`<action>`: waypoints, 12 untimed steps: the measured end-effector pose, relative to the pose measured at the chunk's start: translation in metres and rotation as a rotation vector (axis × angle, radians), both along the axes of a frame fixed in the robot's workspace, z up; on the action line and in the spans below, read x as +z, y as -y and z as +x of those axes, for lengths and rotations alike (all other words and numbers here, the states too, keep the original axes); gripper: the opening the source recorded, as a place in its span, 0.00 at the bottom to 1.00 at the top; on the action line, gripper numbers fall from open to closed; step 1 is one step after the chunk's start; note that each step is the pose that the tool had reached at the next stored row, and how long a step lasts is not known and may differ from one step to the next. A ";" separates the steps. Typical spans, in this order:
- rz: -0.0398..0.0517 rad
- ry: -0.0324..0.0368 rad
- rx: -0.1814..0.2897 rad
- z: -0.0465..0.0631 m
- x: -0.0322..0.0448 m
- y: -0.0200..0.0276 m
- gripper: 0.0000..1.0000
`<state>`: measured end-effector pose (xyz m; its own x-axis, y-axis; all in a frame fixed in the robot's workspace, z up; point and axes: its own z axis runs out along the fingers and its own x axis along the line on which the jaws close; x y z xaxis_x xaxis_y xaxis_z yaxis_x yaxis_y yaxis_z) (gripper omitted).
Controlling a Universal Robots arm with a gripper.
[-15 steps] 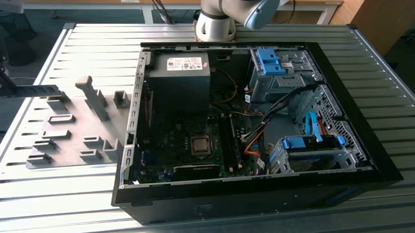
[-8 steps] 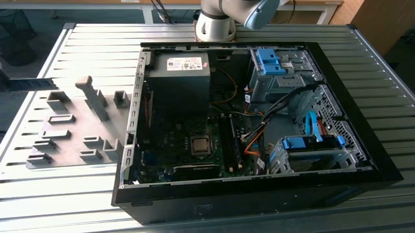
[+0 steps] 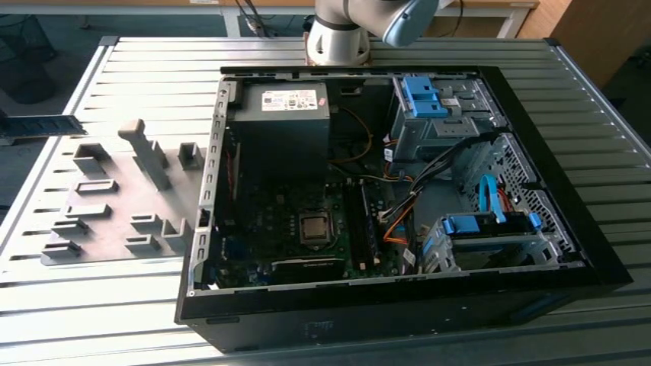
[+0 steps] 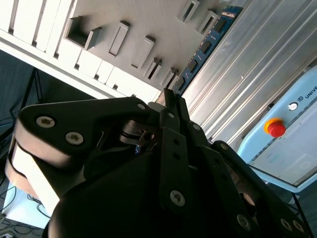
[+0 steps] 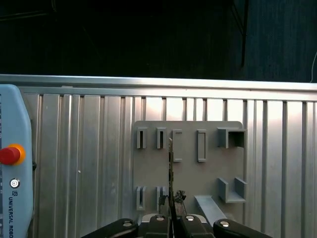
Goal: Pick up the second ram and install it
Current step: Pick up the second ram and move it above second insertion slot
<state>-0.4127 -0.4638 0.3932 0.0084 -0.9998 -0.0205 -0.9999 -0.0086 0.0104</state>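
Note:
In the first wrist view my gripper (image 5: 171, 199) is shut on the second ram (image 5: 171, 166), a thin dark strip seen edge-on that sticks out past the fingertips above the grey holder plate (image 5: 188, 173). The second wrist view has the same strip (image 4: 204, 45), blue-green with black chips, running out from my gripper (image 4: 169, 96). In the exterior view the second ram (image 3: 46, 126) hangs level at the far left, over the table's edge and apart from the holder plate (image 3: 112, 221). The open computer case (image 3: 569, 229) lies to the exterior view's right.
A similar dark memory stick (image 3: 363, 223) stands in a motherboard slot next to the processor socket (image 3: 315, 227). Grey holder blocks (image 3: 148, 152) rise from the plate. A pale blue pendant with a red button (image 5: 10, 154) lies on the slatted metal table (image 3: 152, 69). The arm's base (image 3: 341, 34) stands behind the case.

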 end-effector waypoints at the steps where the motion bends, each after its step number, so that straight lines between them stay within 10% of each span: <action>1: -0.0002 -0.0002 0.000 0.000 0.0001 0.0000 0.14; 12: -0.0002 -0.0003 0.000 0.008 0.0002 0.0000 0.14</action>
<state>-0.4043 -0.4638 0.3934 0.0084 -0.9998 -0.0202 -0.9999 -0.0086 0.0107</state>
